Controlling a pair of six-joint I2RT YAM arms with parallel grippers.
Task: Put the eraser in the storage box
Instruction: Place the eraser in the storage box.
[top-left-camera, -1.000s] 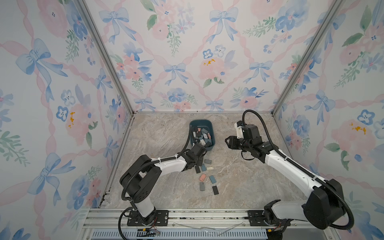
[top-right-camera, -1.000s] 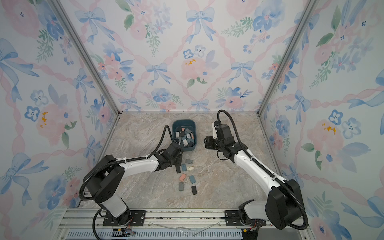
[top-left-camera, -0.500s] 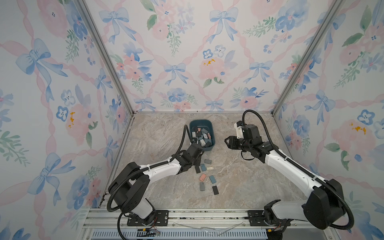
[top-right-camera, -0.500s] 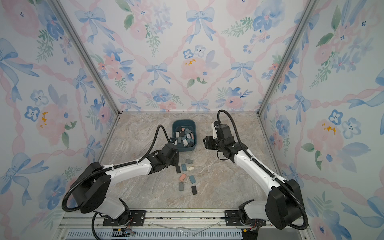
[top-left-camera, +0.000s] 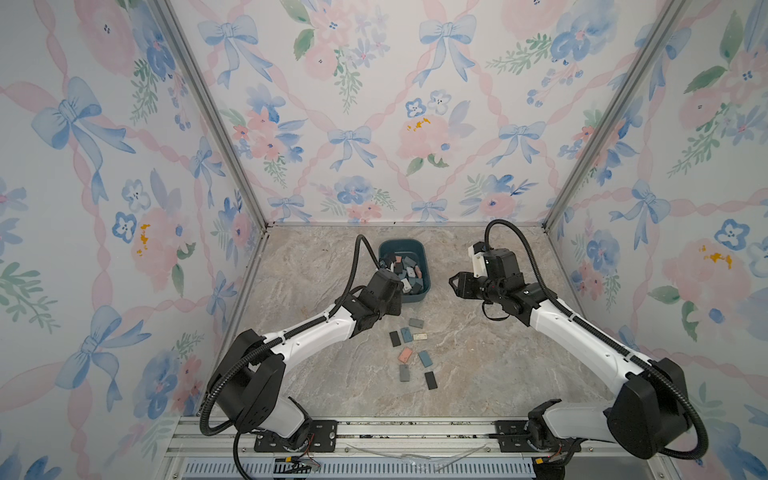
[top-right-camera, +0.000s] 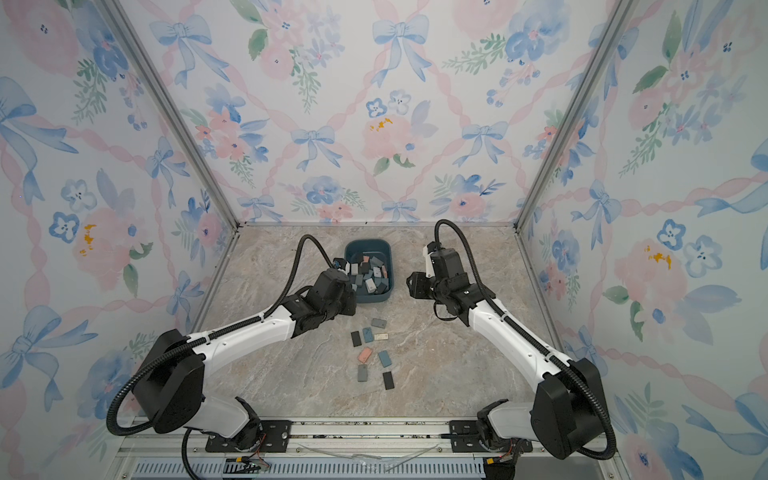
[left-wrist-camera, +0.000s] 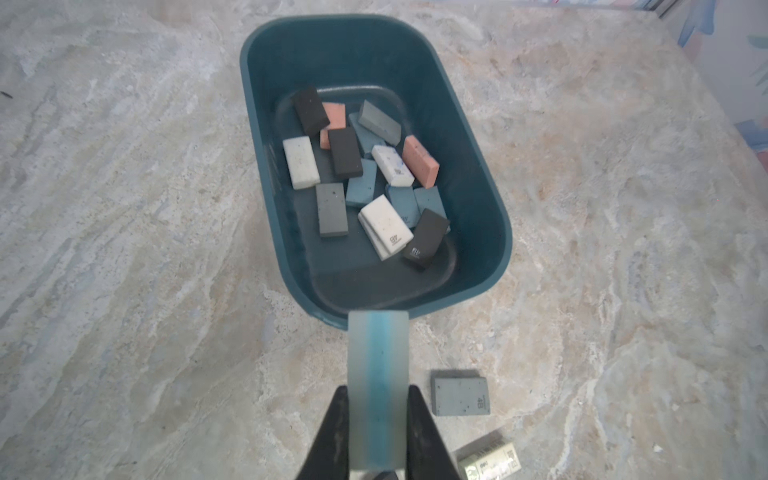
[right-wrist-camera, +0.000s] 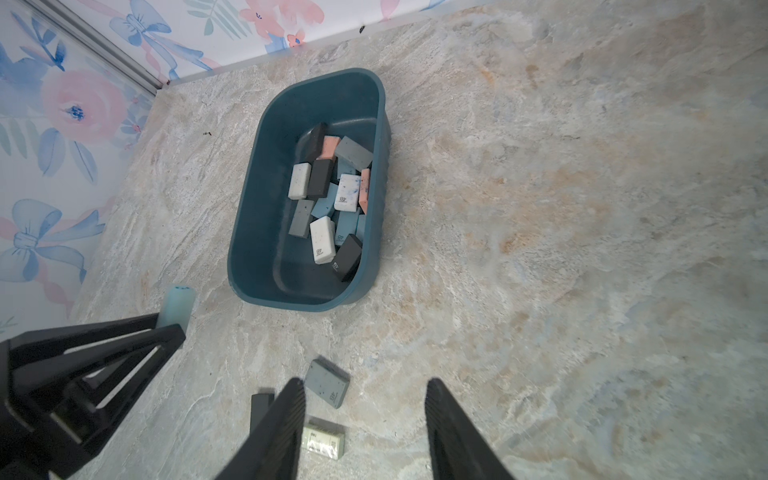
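The left claw (left-wrist-camera: 377, 392) was clamped on the eraser (left-wrist-camera: 377, 353), a pale block with a blue stripe down its middle, gripped by its lower end so most of it stood out past the fingertips. It hung above the table (top-left-camera: 311, 270) just short of the near end of the storage box (left-wrist-camera: 291, 54), not inside it. The box held a jumbled pile of erasers (left-wrist-camera: 365, 174) (black, white, grey, blue and salmon). The right claw (right-wrist-camera: 365, 380) hovered on the other side of the box with its jaws apart and nothing between them. Eight loose erasers (top-left-camera: 405, 354) lay scattered on the table nearer the arm bases.
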